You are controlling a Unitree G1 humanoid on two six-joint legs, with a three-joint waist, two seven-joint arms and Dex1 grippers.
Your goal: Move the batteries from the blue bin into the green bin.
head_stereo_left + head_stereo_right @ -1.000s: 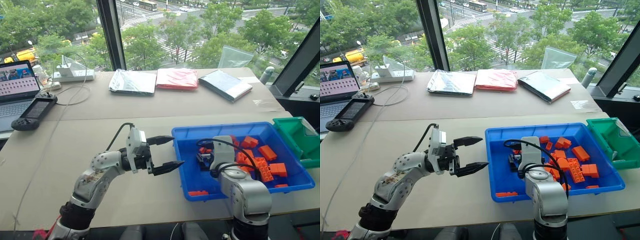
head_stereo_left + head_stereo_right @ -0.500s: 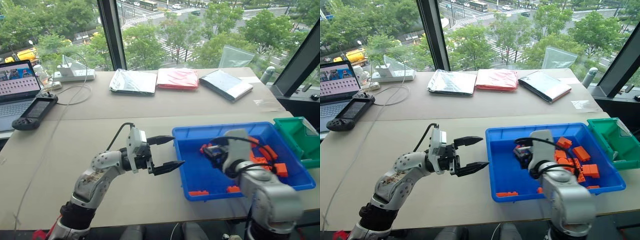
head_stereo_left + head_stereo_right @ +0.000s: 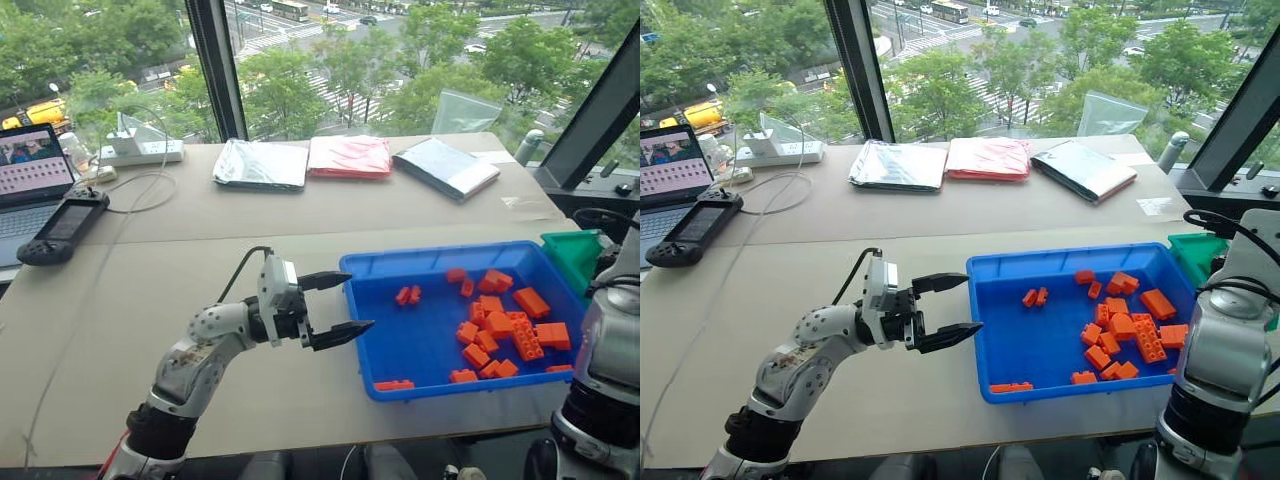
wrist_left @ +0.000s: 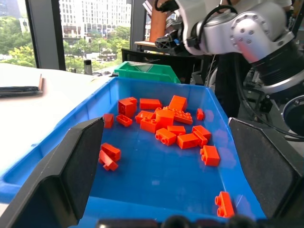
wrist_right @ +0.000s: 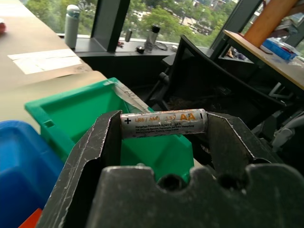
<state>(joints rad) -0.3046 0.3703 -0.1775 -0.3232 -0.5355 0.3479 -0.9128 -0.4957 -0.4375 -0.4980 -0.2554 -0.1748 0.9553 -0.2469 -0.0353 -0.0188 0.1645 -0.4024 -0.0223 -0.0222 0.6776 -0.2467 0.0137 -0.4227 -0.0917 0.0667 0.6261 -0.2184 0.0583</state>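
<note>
Holding an AA battery (image 5: 164,123), right pincer (image 5: 164,135) overhangs green bin (image 5: 71,116) rim.

Open bench (image 3: 150,270) is seen left of the blue bin (image 3: 352,300). The left claw (image 3: 336,305) is held just beside that bin's left wall. The bin's left half is largely bare; orange bricks (image 3: 497,322) crowd its right half. The green bin (image 5: 71,118) is open-topped, partly screened by the right claw (image 5: 164,137) with its AA battery (image 5: 164,123).
</note>
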